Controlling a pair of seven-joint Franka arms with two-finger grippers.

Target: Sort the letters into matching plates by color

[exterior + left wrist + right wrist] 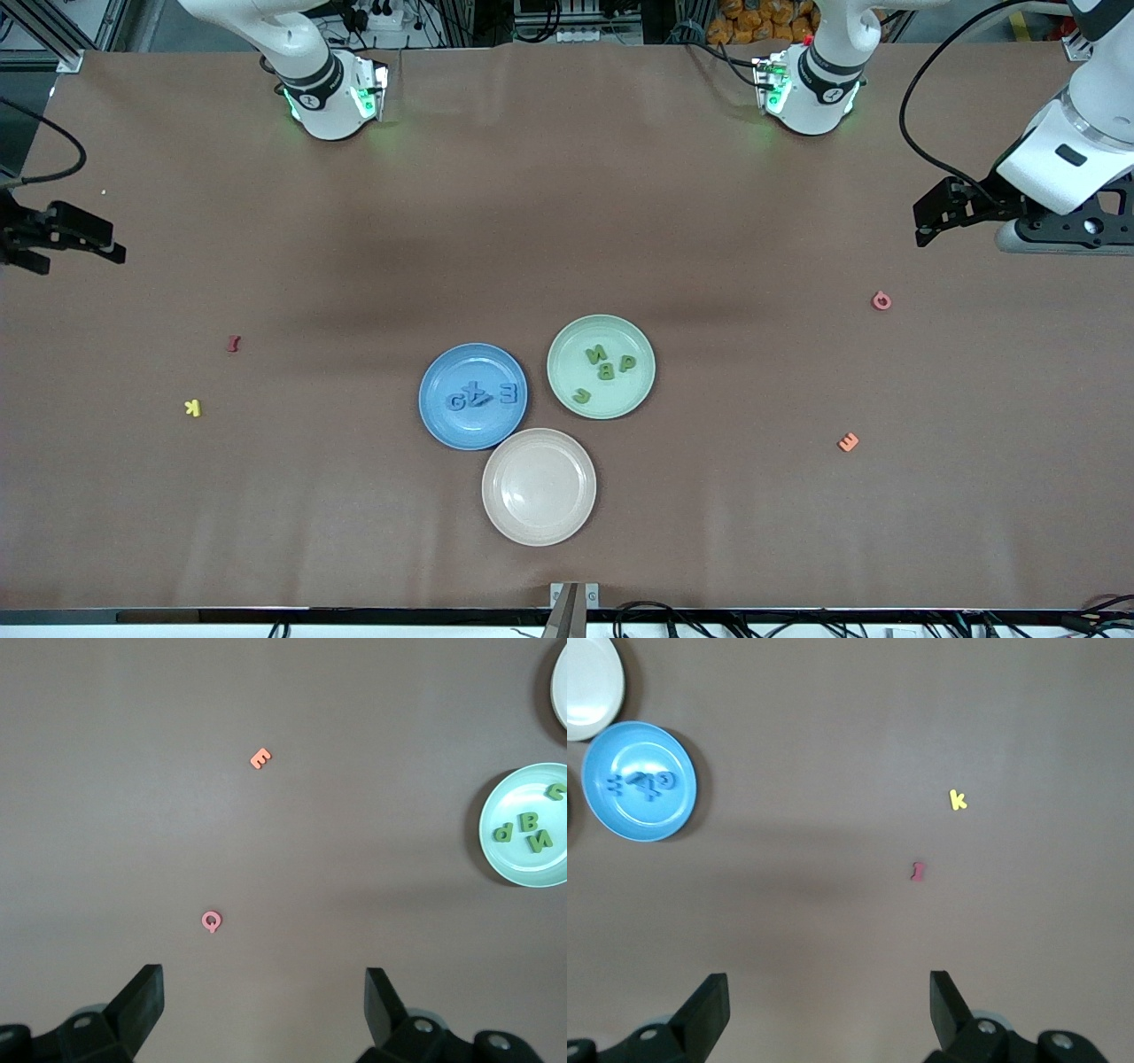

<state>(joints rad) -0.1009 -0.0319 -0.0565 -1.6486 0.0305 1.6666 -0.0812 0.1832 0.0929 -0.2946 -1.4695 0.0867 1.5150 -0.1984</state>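
Nearest the front camera: beige-pink plate (539, 486), empty, no part in the sort. Just above it in that view sit the two task plates, side by side and close to it.

Blue plate (473, 396), toward the right arm's end: holds blue letters (483, 395), bunched at its middle; a G, an E and two overlapping ones can be made out. Pale green plate (601, 366), toward the left arm's end, a little farther from the camera: holds green letters (606, 369), N, B, P and one more near the rim.

Strays on the bare table, none blue or green: orange E (849, 441) and pink letter (881, 300) toward the left arm's end; yellow K (192, 408) and dark red letter (234, 344) toward the right arm's end.

Left gripper (930, 220): up over the table's left-arm end, fingers spread wide, nothing held. Right gripper (97, 246): at the right-arm end, fingers also spread, nothing held. Both arms are well apart from the plates.

Judgement: sort looks complete; no blue or green letter lies loose. Best handling now is to leave the strays alone, keep both arms clear of the plates, and avoid nudging the stacked blue pair.
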